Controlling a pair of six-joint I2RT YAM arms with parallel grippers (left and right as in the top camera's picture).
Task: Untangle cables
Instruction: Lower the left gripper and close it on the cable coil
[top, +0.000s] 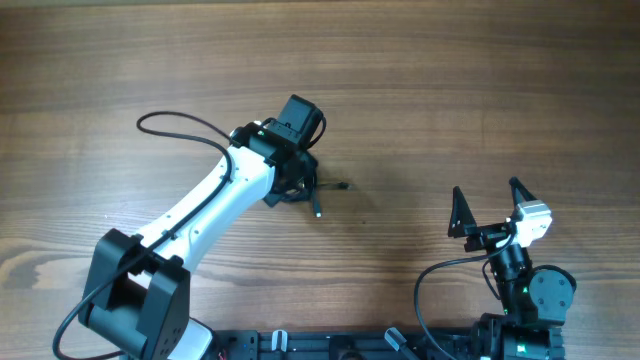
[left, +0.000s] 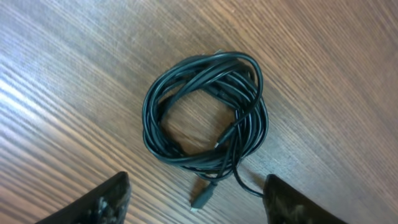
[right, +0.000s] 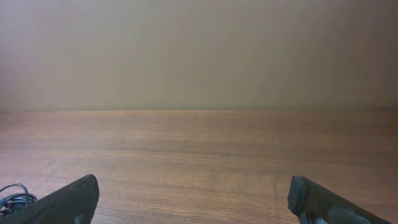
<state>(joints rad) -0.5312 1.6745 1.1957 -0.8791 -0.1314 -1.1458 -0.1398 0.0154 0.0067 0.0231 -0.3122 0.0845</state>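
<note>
The cables (left: 205, 112) are thin black cords wound in one small coil on the wooden table, with a plug end (left: 201, 198) sticking out. In the overhead view the coil (top: 318, 190) is mostly hidden under my left gripper (top: 290, 180); only plug ends poke out. My left gripper (left: 196, 202) hovers above the coil, open and empty, one finger on each side of the plug end. My right gripper (top: 490, 207) is open and empty at the right front of the table, well away from the coil. A bit of the coil shows at the right wrist view's lower left (right: 12, 196).
The wooden table (top: 450, 90) spreads all round. A thick black wire (top: 175, 120) loops off the left arm. Another arm wire (top: 430, 290) curves by the right arm's base. A plain wall (right: 199, 50) stands beyond the table's far edge.
</note>
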